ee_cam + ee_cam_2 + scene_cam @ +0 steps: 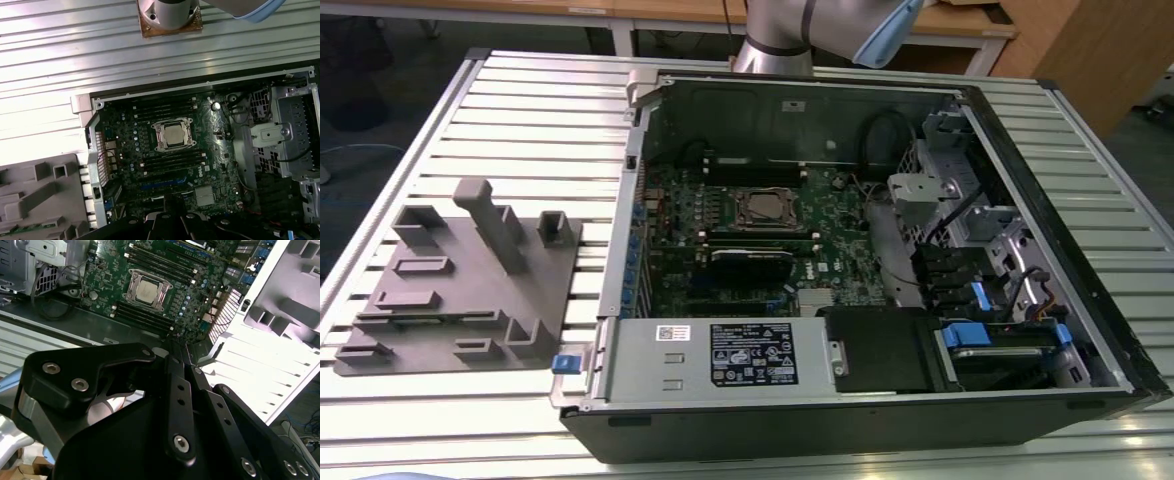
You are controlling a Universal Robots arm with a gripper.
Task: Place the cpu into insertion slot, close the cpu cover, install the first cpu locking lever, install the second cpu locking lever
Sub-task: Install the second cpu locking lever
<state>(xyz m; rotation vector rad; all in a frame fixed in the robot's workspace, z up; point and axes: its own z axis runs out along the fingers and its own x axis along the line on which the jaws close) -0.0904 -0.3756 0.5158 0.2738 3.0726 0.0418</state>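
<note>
I'm hanging well above the open case with my gripper (175, 357) pinched closed on nothing, the cpu (173, 135) sitting in the insertion slot (160, 146), so I'm lining up squarely before working the cpu cover (186, 133).

The arm (807, 30) is cut off by the exterior view's upper edge, so only its base and a stretch of pale blue joint show. In the second wrist view the black gripper (175, 405) blocks the lower half of the picture, hiding the near wall of the computer case (60, 315), and its tips are near the middle of the frame. In the first wrist view the gripper (172, 220) is cut by the picture's edge. The cpu (173, 135) and the cpu cover (172, 124) around it are too small to tell whether the levers are latched. The grey fixture tray (35, 200) is cropped at the corner.
</note>
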